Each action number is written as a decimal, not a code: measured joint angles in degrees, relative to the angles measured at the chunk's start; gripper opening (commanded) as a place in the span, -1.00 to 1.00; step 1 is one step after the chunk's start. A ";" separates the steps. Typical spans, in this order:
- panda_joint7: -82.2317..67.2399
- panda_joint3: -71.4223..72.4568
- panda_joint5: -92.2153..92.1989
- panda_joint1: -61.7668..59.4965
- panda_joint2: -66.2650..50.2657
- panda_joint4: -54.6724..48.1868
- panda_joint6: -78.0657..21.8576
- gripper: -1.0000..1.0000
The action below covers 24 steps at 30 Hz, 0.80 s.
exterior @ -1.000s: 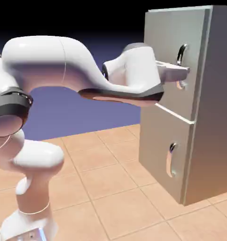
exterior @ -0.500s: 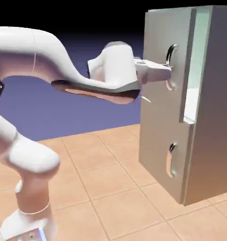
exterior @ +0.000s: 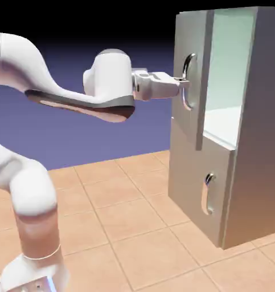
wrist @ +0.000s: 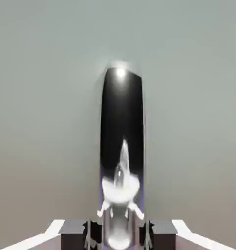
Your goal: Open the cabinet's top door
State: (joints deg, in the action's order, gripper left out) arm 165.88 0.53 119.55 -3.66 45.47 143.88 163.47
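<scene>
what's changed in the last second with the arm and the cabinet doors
The tool, closed on the top door's handle, has pulled back toward the exterior view's left, swinging the top door from shut to partly open and exposing the pale interior. The lower door stayed shut.

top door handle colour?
Shiny silver handle on the grey top door; clearest in the exterior view.

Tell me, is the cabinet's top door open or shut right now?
Open, partly. The top door is swung out from the cabinet, exposing its pale interior, with the gripper closed on its handle.
</scene>
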 measured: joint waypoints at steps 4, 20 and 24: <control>-0.11 6.73 -4.97 -8.30 2.80 1.25 2.68 -1.00; -25.72 21.13 -44.49 -6.42 18.04 10.91 -16.75 -1.00; -28.85 27.01 -52.91 -4.05 19.92 10.33 -26.71 -1.00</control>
State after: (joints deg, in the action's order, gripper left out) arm 137.02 27.54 66.64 -7.71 65.39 154.20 136.76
